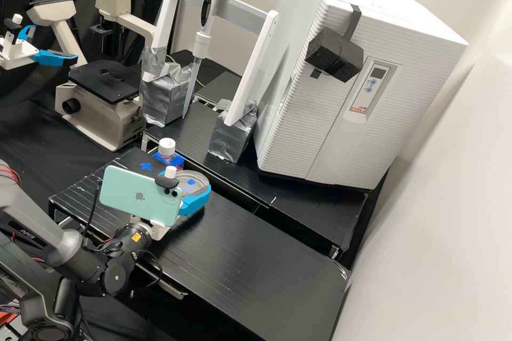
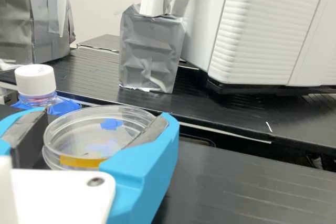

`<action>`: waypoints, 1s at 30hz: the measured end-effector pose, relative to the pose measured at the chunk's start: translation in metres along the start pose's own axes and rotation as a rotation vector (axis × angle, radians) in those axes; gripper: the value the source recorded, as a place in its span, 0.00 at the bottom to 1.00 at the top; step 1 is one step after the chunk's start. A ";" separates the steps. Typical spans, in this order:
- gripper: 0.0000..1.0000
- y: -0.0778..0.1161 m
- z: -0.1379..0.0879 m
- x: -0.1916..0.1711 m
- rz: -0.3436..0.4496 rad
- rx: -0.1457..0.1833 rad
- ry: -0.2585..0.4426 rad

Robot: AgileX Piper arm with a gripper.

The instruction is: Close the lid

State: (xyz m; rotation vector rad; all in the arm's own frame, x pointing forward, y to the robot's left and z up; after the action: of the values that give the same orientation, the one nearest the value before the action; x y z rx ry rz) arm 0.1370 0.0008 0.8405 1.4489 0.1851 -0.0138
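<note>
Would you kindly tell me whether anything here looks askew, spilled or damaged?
The black block fixed to the front of the white cabinet looks improvised, as does the crumpled silver tape around the white stand's feet. I see no spill or breakage around the clear dish.

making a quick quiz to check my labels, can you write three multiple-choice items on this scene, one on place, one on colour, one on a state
1. What stands next to the dish?
a) the microscope
b) the bottle
c) the pipette

2. What colour is the strip on the dish's side?
a) yellow
b) green
c) red

3. How is the bottle's cap?
a) lying beside it
b) hanging off
c) on its neck

1 b: both views show them close together.
2 a: the wrist view shows yellow.
3 c: it tops the bottle.
</note>
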 end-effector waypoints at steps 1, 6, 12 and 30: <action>1.00 0.000 0.000 0.000 0.000 0.000 0.000; 1.00 0.000 0.000 0.000 -0.001 -0.001 -0.001; 1.00 0.004 0.000 -0.004 0.036 -0.006 -0.026; 1.00 0.021 -0.053 -0.012 0.299 -0.008 0.236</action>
State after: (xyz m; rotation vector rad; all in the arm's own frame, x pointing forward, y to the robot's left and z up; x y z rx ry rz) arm 0.1219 0.0541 0.8570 1.4558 0.1586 0.4027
